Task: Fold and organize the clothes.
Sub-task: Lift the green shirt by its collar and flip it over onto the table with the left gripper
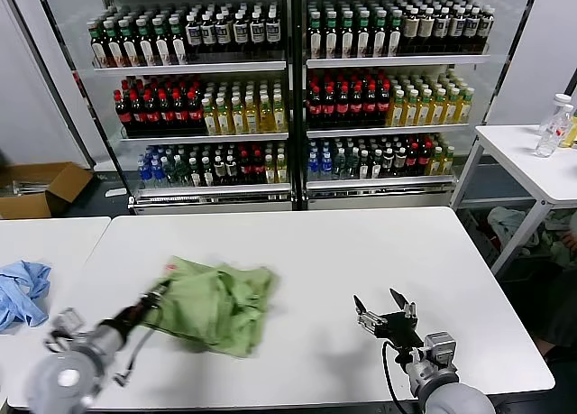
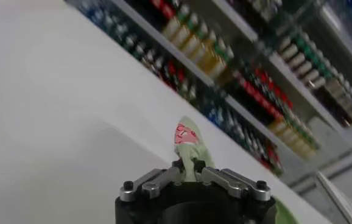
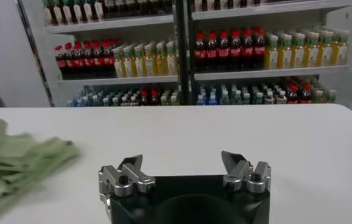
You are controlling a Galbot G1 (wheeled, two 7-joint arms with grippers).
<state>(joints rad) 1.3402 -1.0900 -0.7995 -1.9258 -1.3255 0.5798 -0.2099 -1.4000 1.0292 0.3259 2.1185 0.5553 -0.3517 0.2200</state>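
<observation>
shirt: light green polo shirt, crumpled in a heap on the white worktop, left of centre, closer to the near edge than the far one; red-and-white print visible at its left end
left gripper: left gripper low at the shirt's left edge, jaws pressed together, pinching a fold of shirt fabric; in the left wrist view the fold stands up between the jaws with the print on it
right gripper: right gripper above bare worktop near the near edge, right of centre, well apart from the shirt; jaws spread wide, holding nothing
blue garment: light blue garment bunched on the second worktop to the left, at its left side, apart from the shirt
background: drink shelves full of bottles beyond the far edge; cardboard box on the floor far left; small side table with bottles at far right
</observation>
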